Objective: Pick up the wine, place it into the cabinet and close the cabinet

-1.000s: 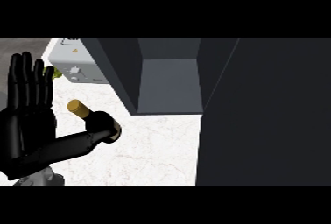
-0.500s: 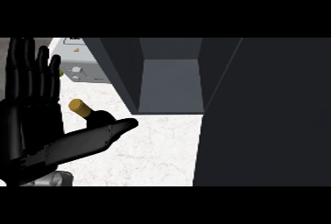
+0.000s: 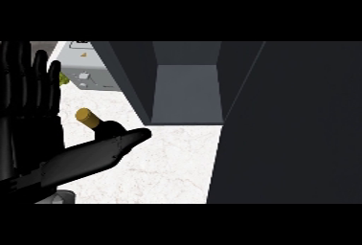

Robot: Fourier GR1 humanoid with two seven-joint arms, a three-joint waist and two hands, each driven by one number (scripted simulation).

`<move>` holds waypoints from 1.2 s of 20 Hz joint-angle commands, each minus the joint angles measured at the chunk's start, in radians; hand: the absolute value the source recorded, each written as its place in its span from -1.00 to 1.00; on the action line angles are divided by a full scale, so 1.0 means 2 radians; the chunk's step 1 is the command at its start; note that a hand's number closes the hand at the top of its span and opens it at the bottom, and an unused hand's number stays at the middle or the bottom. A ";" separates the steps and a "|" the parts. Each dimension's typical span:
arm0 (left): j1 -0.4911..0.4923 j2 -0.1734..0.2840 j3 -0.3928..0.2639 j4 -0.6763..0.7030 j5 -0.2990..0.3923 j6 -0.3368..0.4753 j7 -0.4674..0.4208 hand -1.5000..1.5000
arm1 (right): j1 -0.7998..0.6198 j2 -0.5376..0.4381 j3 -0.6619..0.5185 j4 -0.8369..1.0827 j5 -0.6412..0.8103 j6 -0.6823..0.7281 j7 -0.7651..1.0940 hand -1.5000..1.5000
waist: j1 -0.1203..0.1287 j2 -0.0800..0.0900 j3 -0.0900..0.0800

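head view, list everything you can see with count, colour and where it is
wine bottle: 1, dark with a gold cap, on the counter at left, mostly hidden behind the thumb
cabinet: 1, dark grey, open, top centre; its door fills the right side
counter: 1, white marbled, centre and lower left
grey appliance: 1, top left, details too small to tell
green item: 1, upper left, partly hidden by fingers
left robot hand: 1, black, fingers straight and upright at the left edge, thumb pointing toward the bottle
right robot hand: not visible
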 commanded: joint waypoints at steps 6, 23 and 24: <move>0.020 0.000 0.013 -0.004 -0.007 -0.002 0.009 -1.00 | -0.012 -0.008 0.056 -0.080 0.079 -0.049 0.057 -1.00 | -0.001 -0.001 0.000; 0.072 0.019 0.080 0.067 0.099 -0.017 -0.106 -1.00 | -0.068 -0.055 0.055 -0.101 0.090 -0.100 0.112 -1.00 | -0.004 0.000 -0.001; 0.088 -0.001 0.034 0.099 0.071 0.015 -0.133 -1.00 | -0.069 -0.042 0.083 -0.079 0.106 -0.111 0.100 -1.00 | -0.005 0.000 -0.001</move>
